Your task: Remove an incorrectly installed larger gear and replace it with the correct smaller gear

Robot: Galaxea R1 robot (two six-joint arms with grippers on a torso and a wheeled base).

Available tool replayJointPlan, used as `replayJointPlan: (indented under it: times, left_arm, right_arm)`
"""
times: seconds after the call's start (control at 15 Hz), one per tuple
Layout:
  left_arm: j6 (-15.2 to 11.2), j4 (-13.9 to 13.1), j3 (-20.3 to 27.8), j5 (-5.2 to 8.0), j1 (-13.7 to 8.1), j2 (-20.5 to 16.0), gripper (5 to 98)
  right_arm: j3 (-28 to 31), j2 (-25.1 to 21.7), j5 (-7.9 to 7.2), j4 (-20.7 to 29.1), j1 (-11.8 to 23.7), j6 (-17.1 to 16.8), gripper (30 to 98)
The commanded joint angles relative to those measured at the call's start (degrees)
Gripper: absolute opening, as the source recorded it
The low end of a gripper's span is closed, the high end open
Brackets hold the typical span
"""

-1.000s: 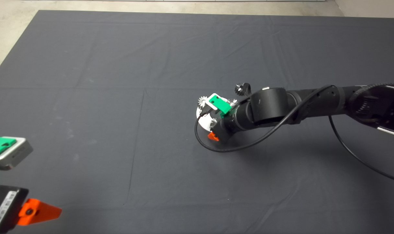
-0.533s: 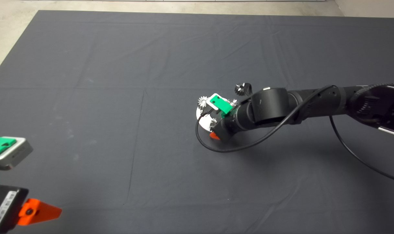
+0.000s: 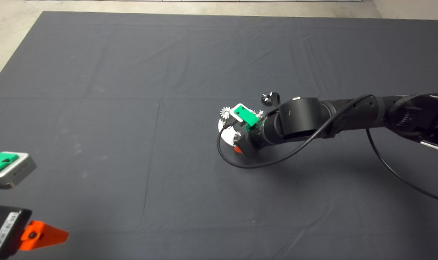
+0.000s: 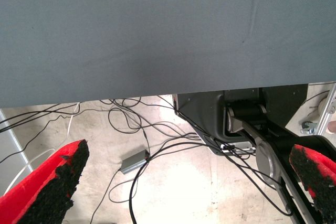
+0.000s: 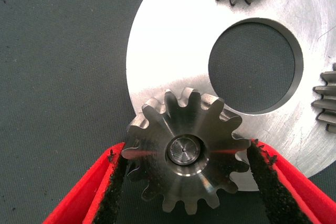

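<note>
The larger gear (image 5: 185, 174) is showing as dark grey steel with stubby, shiny-edged teeth and a bright round pin filling its hub. It is lying flat at the rim of a silver plate (image 5: 168, 51) that has a big round hole, partly overhanging onto the dark mat (image 3: 132, 72). The right gripper (image 5: 187, 149) is reaching in from the right of the head view to just right of centre. It is squeezing this gear, and its black pads (image 5: 118, 174) are pressing on the teeth on both sides. The smaller gear (image 3: 266, 98), small and blackish, is sitting on the mat just above the arm's wrist, apart from the plate. The left gripper (image 3: 9, 202) is waiting at the lower left edge with its fingers (image 4: 58, 182) spread wide and holding nothing, and cables on the floor are showing between them.
</note>
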Motion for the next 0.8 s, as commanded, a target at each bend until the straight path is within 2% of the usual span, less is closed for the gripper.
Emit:
replayJointPlan:
  times: [0.0, 0.27, 0.73]
  left_arm:
    - [-0.23, -1.04, 1.01, 1.89, -0.38, -0.05, 98.1]
    - [-0.23, -1.09, 1.01, 1.89, -0.38, -0.05, 98.1]
    - [-0.23, -1.07, 1.01, 1.89, -0.38, 0.04, 98.1]
  right_arm:
    - [1.06, -0.05, 0.10, -1.31, 0.78, 0.40, 58.6]
    - [1.23, -0.03, 0.28, -1.40, 0.78, 0.46, 51.9]
    - [1.14, -0.05, 0.19, -1.40, 0.78, 0.31, 49.1]
